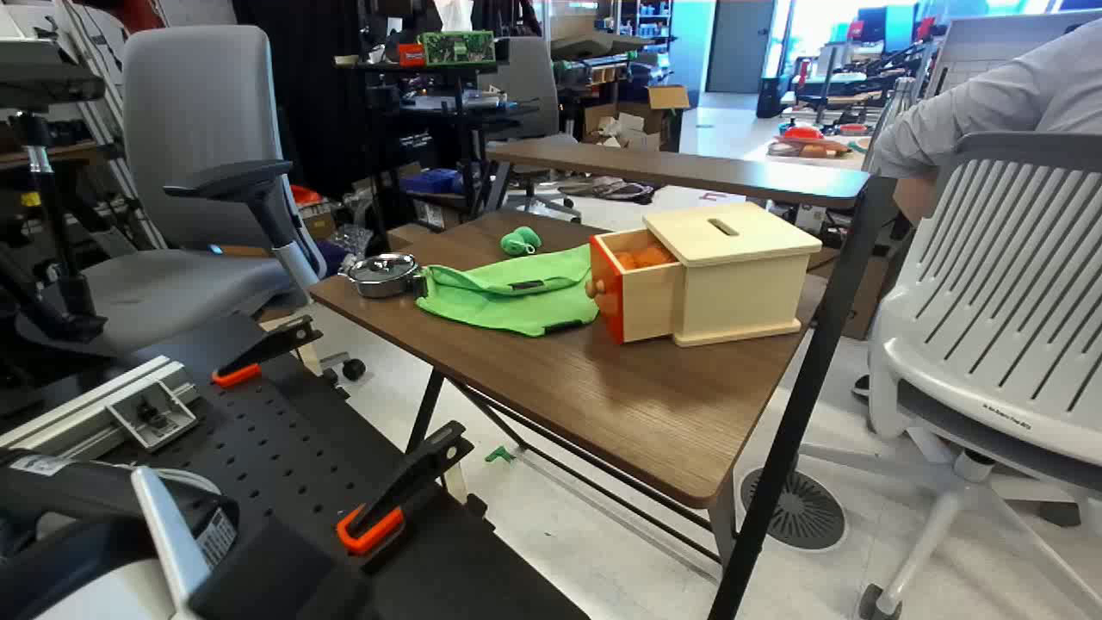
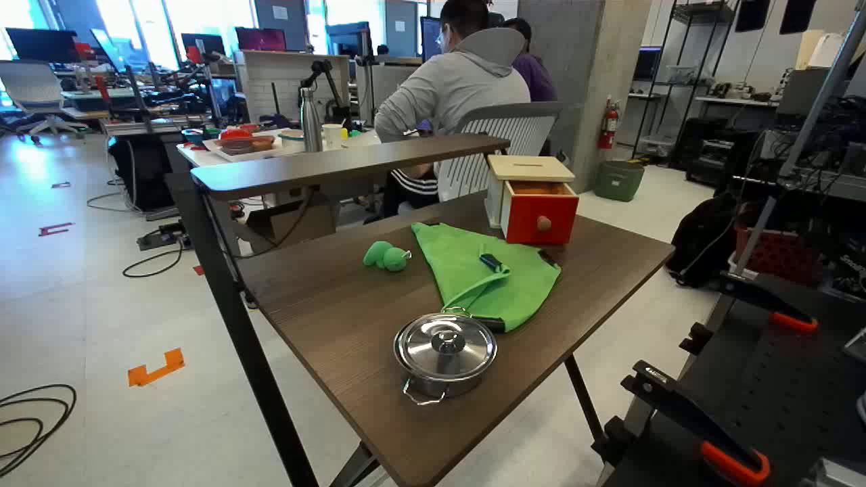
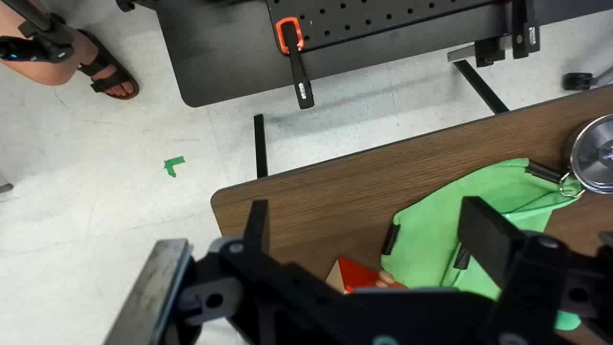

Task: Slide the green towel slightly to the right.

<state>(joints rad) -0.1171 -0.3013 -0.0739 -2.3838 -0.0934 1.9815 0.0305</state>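
Observation:
The green towel (image 1: 508, 306) lies rumpled and flat on the brown table, between the metal pot and the wooden box in both exterior views (image 2: 460, 260). It has dark patches at its edges and a fold across it. In the wrist view the towel (image 3: 426, 230) lies at the right, partly hidden by a finger. My gripper (image 3: 365, 205) is open, with its fingers wide apart and nothing between them. It hangs above the table, apart from the towel; the right finger overlaps the towel in the picture. The gripper does not show in either exterior view.
A light wooden box (image 1: 740, 284) with a red-fronted, partly open drawer (image 2: 541, 220) adjoins the towel's end. A lidded metal pot (image 2: 445, 358) stands at the opposite end, its handle at the cloth. A green toy (image 2: 387, 256) lies beside the towel. A raised shelf (image 1: 680, 168) spans the table's back.

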